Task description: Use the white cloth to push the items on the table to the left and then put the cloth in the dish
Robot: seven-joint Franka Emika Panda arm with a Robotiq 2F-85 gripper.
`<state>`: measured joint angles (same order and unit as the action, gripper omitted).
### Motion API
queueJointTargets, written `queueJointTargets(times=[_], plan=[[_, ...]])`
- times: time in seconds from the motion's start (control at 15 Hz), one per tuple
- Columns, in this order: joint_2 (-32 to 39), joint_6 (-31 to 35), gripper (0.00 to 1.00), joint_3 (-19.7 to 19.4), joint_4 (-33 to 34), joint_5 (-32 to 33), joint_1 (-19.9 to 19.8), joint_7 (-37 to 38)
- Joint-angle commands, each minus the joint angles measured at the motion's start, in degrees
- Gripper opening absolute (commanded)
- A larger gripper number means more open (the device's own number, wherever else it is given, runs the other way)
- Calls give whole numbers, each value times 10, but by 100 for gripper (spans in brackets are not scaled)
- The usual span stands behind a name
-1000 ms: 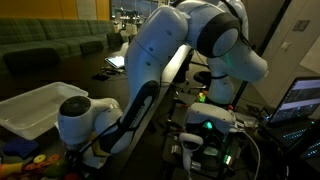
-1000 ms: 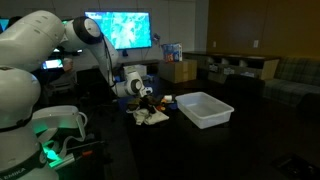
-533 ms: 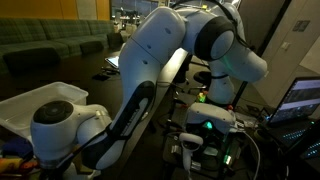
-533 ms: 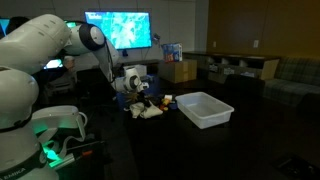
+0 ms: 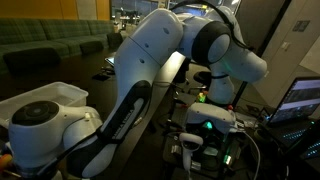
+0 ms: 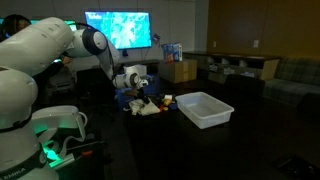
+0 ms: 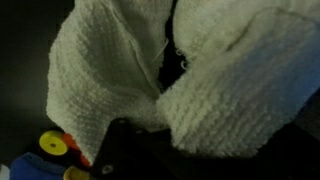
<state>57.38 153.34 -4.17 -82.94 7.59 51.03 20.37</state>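
The white cloth [image 7: 120,70] fills the wrist view, bunched and folded, and partly hides my fingers. In an exterior view the gripper [image 6: 133,93] is low over the table and holds the cloth [image 6: 147,110]. Small coloured items, a yellow and orange one [image 7: 52,146] with blue pieces beside it, lie against the cloth's lower left edge. They also show as small coloured shapes beside the gripper [image 6: 151,98]. The white dish [image 6: 205,110] stands on the table, apart from the cloth. In an exterior view my arm hides most of it [image 5: 45,96].
A cardboard box [image 6: 181,70] and a lit screen [image 6: 118,28] stand behind the table. A laptop [image 5: 300,100] and the robot's base with green lights [image 5: 207,125] are beside the arm. The table surface is dark.
The gripper has risen a little with the cloth and moved across the table, away from the dish. The arm's lower link has swung further across one exterior view.
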Motion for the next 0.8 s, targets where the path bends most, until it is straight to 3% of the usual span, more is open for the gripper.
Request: queueJointTargets(times=[0.0, 0.27, 0.73], plan=[[-21, -23, 0, 9, -2, 5, -18, -20], [-87, -58, 0, 23, -64, -8, -40, -54], [-216, -180, 0, 68, -163, 7, -98, -70]])
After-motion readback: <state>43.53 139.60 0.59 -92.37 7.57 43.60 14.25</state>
